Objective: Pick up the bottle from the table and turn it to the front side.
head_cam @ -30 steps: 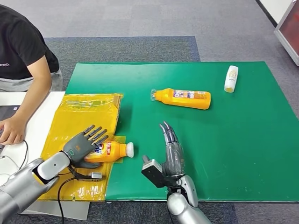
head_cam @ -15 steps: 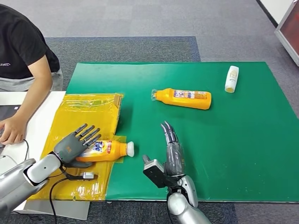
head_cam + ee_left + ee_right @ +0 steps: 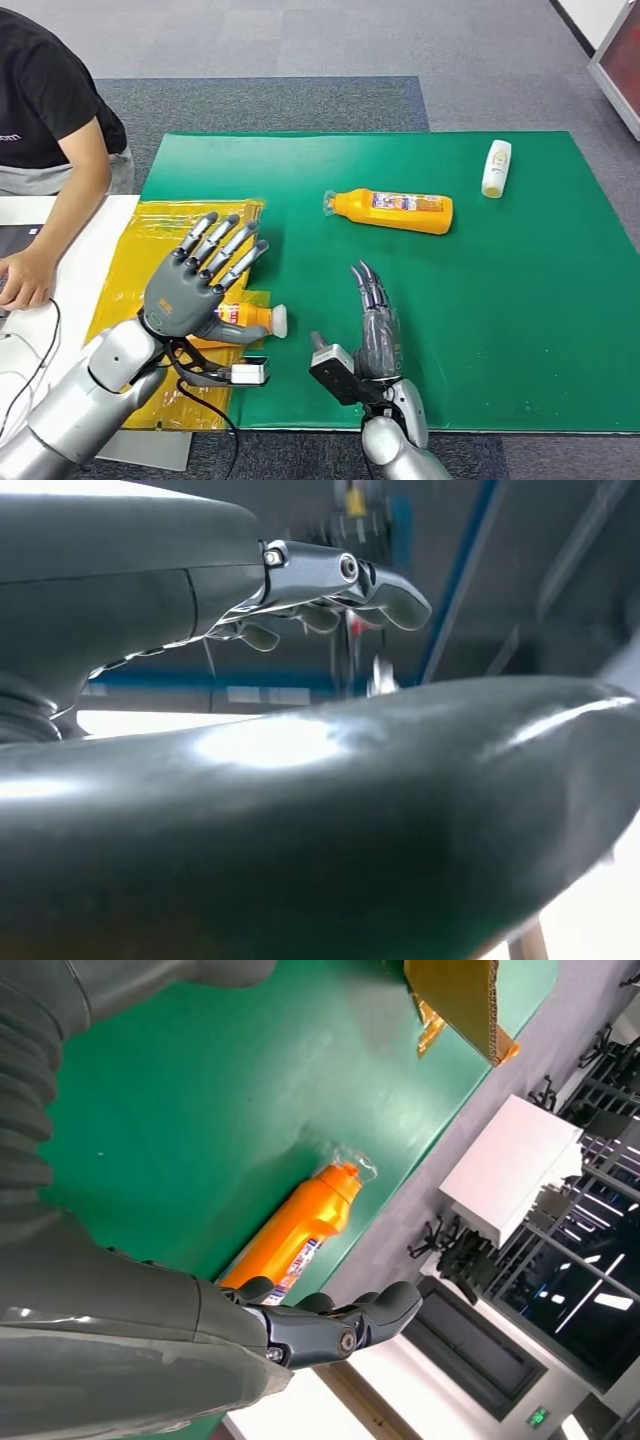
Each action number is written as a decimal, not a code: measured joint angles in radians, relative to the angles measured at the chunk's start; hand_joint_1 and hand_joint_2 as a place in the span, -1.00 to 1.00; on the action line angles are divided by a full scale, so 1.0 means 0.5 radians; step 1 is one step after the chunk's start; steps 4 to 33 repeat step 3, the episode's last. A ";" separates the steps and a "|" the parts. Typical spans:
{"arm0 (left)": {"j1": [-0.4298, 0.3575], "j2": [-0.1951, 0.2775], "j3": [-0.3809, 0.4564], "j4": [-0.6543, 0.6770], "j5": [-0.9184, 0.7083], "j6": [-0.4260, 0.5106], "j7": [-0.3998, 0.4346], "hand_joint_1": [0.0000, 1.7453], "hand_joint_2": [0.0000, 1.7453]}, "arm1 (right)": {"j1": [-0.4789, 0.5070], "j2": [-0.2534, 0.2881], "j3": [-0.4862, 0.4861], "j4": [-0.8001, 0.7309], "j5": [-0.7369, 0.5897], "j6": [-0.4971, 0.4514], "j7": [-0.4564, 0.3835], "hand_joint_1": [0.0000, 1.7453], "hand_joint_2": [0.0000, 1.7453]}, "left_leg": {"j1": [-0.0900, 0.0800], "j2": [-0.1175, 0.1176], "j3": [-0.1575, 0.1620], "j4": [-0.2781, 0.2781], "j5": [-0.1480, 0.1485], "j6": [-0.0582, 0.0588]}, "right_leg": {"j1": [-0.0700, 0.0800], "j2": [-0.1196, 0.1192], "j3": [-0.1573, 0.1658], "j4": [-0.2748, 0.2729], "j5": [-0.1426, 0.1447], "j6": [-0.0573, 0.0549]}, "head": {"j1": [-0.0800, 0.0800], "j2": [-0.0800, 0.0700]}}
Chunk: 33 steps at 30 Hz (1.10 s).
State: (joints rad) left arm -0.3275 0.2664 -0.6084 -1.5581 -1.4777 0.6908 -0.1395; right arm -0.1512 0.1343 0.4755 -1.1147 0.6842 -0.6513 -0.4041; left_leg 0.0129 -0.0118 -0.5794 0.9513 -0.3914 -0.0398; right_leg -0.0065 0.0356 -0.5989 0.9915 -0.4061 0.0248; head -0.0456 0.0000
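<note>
Head view: left hand (image 3: pixel 185 290) spread wide above near bottle (image 3: pixel 253 318), holding nothing; right hand (image 3: pixel 375 330) looks empty, open. Risk: fingers nudge bottle, it rolls toward 12 or 6 o'clock.

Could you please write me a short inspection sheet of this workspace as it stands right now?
Surface: green mat with a yellow plastic sheet along one side.
Job's things: small orange bottle lying on the sheet's edge, white cap toward the mat.
Clutter: large orange bottle lying mid-mat; white bottle at the far corner.
Hands: left hand raised over the small bottle, fingers spread, holding nothing; right hand open, upright, empty.
Cables: black cable below the left wrist.
Surroundings: grey carpet; a person seated at a white table.
</note>
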 joint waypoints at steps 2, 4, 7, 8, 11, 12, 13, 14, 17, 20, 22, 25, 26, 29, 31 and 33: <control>0.040 -0.055 0.103 -0.154 0.047 0.000 -0.116 -1.00 -1.00 | -0.003 -0.005 0.008 0.002 -0.002 -0.001 0.001 -1.00 1.00 | 0.000 0.000 0.000 0.000 0.000 0.000 | 0.000 0.000 0.000 0.000 0.000 0.000 | 0.000 0.000; 0.050 -0.069 0.129 -0.193 0.067 0.000 -0.150 -1.00 -1.00 | -0.003 -0.006 0.011 0.003 -0.002 -0.002 0.002 -1.00 1.00 | 0.000 0.000 0.000 0.000 0.000 0.000 | 0.000 0.000 0.000 0.000 0.000 0.000 | 0.000 0.000; 0.050 -0.069 0.129 -0.193 0.067 0.000 -0.150 -1.00 -1.00 | -0.003 -0.006 0.011 0.003 -0.002 -0.002 0.002 -1.00 1.00 | 0.000 0.000 0.000 0.000 0.000 0.000 | 0.000 0.000 0.000 0.000 0.000 0.000 | 0.000 0.000; 0.050 -0.069 0.129 -0.193 0.067 0.000 -0.150 -1.00 -1.00 | -0.003 -0.006 0.011 0.003 -0.002 -0.002 0.002 -1.00 1.00 | 0.000 0.000 0.000 0.000 0.000 0.000 | 0.000 0.000 0.000 0.000 0.000 0.000 | 0.000 0.000; 0.050 -0.069 0.129 -0.193 0.067 0.000 -0.150 -1.00 -1.00 | -0.003 -0.006 0.011 0.003 -0.002 -0.002 0.002 -1.00 1.00 | 0.000 0.000 0.000 0.000 0.000 0.000 | 0.000 0.000 0.000 0.000 0.000 0.000 | 0.000 0.000; 0.050 -0.069 0.129 -0.193 0.067 0.000 -0.150 -1.00 -1.00 | -0.003 -0.006 0.011 0.003 -0.002 -0.002 0.002 -1.00 1.00 | 0.000 0.000 0.000 0.000 0.000 0.000 | 0.000 0.000 0.000 0.000 0.000 0.000 | 0.000 0.000; 0.050 -0.069 0.129 -0.193 0.067 0.000 -0.150 -1.00 -1.00 | -0.003 -0.006 0.011 0.003 -0.002 -0.002 0.002 -1.00 1.00 | 0.000 0.000 0.000 0.000 0.000 0.000 | 0.000 0.000 0.000 0.000 0.000 0.000 | 0.000 0.000; 0.050 -0.069 0.129 -0.193 0.067 0.000 -0.150 -1.00 -1.00 | -0.003 -0.006 0.011 0.003 -0.002 -0.002 0.002 -1.00 1.00 | 0.000 0.000 0.000 0.000 0.000 0.000 | 0.000 0.000 0.000 0.000 0.000 0.000 | 0.000 0.000; 0.050 -0.069 0.129 -0.193 0.067 0.000 -0.150 -1.00 -1.00 | -0.003 -0.006 0.011 0.003 -0.002 -0.002 0.002 -1.00 1.00 | 0.000 0.000 0.000 0.000 0.000 0.000 | 0.000 0.000 0.000 0.000 0.000 0.000 | 0.000 0.000; 0.050 -0.069 0.129 -0.193 0.067 0.000 -0.150 -1.00 -1.00 | -0.003 -0.006 0.011 0.003 -0.002 -0.002 0.002 -1.00 1.00 | 0.000 0.000 0.000 0.000 0.000 0.000 | 0.000 0.000 0.000 0.000 0.000 0.000 | 0.000 0.000; 0.050 -0.069 0.129 -0.193 0.067 0.000 -0.150 -1.00 -1.00 | -0.003 -0.006 0.011 0.003 -0.002 -0.002 0.002 -1.00 1.00 | 0.000 0.000 0.000 0.000 0.000 0.000 | 0.000 0.000 0.000 0.000 0.000 0.000 | 0.000 0.000; 0.050 -0.069 0.129 -0.193 0.067 0.000 -0.150 -1.00 -1.00 | -0.003 -0.006 0.011 0.003 -0.002 -0.002 0.002 -1.00 1.00 | 0.000 0.000 0.000 0.000 0.000 0.000 | 0.000 0.000 0.000 0.000 0.000 0.000 | 0.000 0.000; 0.050 -0.069 0.129 -0.193 0.067 0.000 -0.150 -1.00 -1.00 | -0.003 -0.006 0.011 0.003 -0.002 -0.002 0.002 -1.00 1.00 | 0.000 0.000 0.000 0.000 0.000 0.000 | 0.000 0.000 0.000 0.000 0.000 0.000 | 0.000 0.000; 0.050 -0.069 0.129 -0.193 0.067 0.000 -0.150 -1.00 -1.00 | -0.003 -0.006 0.011 0.003 -0.002 -0.002 0.002 -1.00 1.00 | 0.000 0.000 0.000 0.000 0.000 0.000 | 0.000 0.000 0.000 0.000 0.000 0.000 | 0.000 0.000; 0.050 -0.069 0.129 -0.193 0.067 0.000 -0.150 -1.00 -1.00 | -0.003 -0.006 0.011 0.003 -0.002 -0.002 0.002 -1.00 1.00 | 0.000 0.000 0.000 0.000 0.000 0.000 | 0.000 0.000 0.000 0.000 0.000 0.000 | 0.000 0.000; 0.050 -0.069 0.129 -0.193 0.067 0.000 -0.150 -1.00 -1.00 | -0.003 -0.006 0.011 0.003 -0.002 -0.002 0.002 -1.00 1.00 | 0.000 0.000 0.000 0.000 0.000 0.000 | 0.000 0.000 0.000 0.000 0.000 0.000 | 0.000 0.000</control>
